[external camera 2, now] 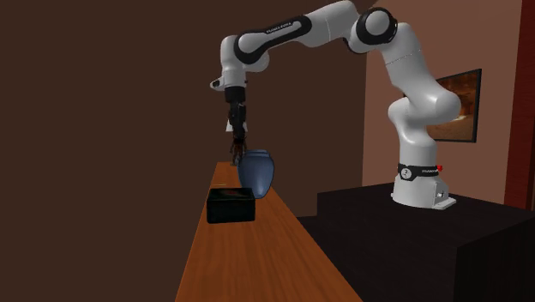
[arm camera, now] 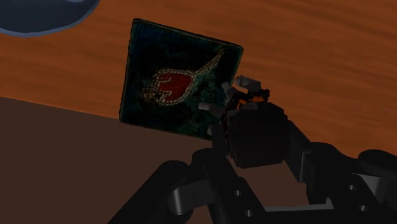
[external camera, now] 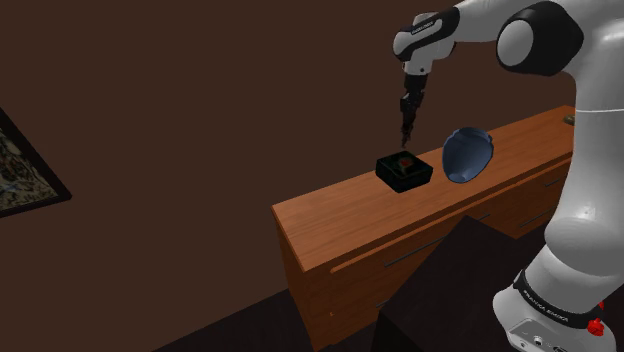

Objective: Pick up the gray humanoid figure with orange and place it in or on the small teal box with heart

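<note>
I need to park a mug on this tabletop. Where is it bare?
Bare: the tabletop from the dark heart box to its end at the shoulder view's left, and a shorter strip beyond the blue bowl. Crowded: box and bowl stand close together, leaving little room between them.

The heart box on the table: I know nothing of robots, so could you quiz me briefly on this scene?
1. True or false: the pincer clasps the small figure above the table.
2. What stands beside the box? A) a blue vessel B) a red cup C) a book
3. Fill in: the box's lid bears a red ____.
Key: 1 true; 2 A; 3 heart.
</note>
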You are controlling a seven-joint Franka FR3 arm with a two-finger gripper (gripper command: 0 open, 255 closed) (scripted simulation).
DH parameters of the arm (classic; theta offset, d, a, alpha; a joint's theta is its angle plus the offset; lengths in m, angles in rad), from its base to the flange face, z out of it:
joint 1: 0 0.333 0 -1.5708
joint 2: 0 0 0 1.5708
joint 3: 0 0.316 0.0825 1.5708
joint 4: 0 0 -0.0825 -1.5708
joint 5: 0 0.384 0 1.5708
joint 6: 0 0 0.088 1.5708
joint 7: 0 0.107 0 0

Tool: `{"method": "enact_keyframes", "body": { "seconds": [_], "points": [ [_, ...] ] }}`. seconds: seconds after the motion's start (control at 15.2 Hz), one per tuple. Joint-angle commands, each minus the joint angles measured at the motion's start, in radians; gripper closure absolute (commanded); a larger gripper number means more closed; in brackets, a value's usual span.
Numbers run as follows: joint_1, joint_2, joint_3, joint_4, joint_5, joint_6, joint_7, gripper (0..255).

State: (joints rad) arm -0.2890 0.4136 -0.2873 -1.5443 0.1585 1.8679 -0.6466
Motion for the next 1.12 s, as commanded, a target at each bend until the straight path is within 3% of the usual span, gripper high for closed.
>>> {"method": "enact_keyframes", "body": {
  "seconds": [0.0,0.2,1.06],
  "points": [
    [-0.034,0.061,-0.005,0.113,0.013,-0.056,-0.028,255],
    [-0.094,0.173,-0.006,0.32,0.036,-0.155,-0.063,255],
    [-0.086,0.201,0.001,0.188,0.047,0.003,-0.077,255]
  ]
}}
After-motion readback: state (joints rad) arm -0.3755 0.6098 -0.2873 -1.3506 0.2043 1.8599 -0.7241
